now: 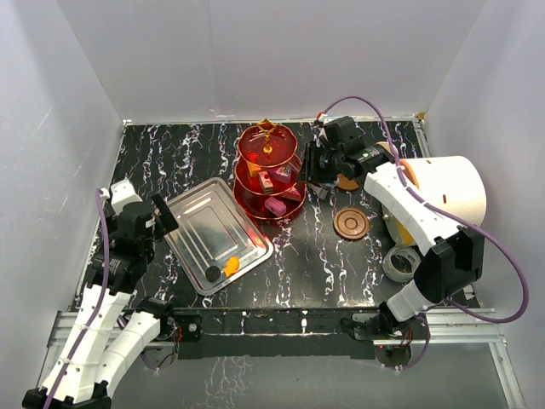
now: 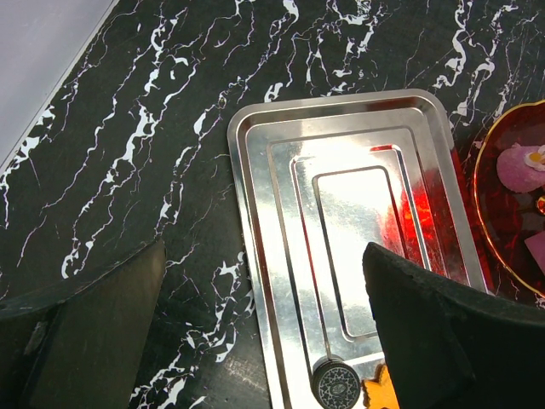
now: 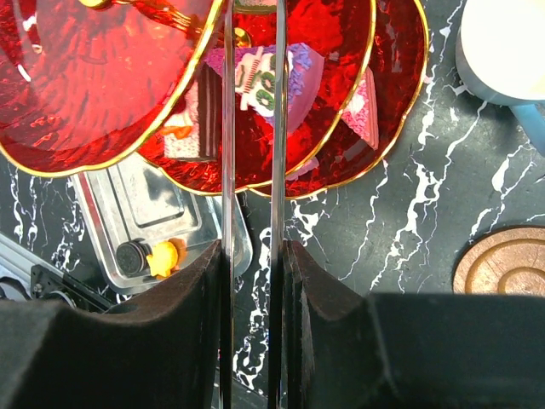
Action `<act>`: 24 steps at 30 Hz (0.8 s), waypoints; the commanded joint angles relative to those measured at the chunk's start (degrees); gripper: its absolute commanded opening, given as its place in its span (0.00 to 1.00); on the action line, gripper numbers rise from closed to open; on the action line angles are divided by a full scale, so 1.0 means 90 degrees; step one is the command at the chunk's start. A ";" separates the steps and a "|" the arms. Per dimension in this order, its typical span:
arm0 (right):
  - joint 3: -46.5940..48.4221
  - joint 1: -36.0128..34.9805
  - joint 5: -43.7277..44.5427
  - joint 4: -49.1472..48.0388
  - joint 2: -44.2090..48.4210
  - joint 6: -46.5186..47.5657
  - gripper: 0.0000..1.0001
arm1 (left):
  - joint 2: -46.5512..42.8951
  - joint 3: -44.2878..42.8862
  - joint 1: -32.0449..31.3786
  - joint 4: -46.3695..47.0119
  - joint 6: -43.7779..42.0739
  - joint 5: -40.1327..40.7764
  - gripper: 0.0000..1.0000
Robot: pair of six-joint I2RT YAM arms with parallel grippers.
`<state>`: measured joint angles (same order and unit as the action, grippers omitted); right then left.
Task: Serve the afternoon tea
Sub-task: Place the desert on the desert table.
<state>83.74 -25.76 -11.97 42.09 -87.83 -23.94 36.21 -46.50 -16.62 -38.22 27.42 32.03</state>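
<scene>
The right gripper (image 3: 253, 251), clamping tongs (image 3: 228, 153), seemingly set a sweet (image 3: 258, 78) on the stand (image 3: 85, 85), release due next, while the left gripper (image 2: 264, 256) gaped.

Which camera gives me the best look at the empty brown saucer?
The top view: the whole saucer shows unobstructed, right of the red stand. The right wrist view catches only part of the saucer, cut off by the frame edge. The left wrist view misses it.

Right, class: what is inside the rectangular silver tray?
In the tray, at its near end, a dark round piece and an orange sweet beside it; the rest is bare metal. The red stand stands beside the tray, not over it.
</scene>
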 commanded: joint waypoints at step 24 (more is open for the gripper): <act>-0.0407 0.0206 0.0985 0.0467 0.1600 -0.0214 0.34 | -0.0029 -0.0142 -0.0024 0.0009 -0.0044 0.0025 0.99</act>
<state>80.29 -24.21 -8.51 45.71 -78.22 -24.36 36.18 -46.50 -16.62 -38.22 27.44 31.94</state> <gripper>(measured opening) 0.348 0.986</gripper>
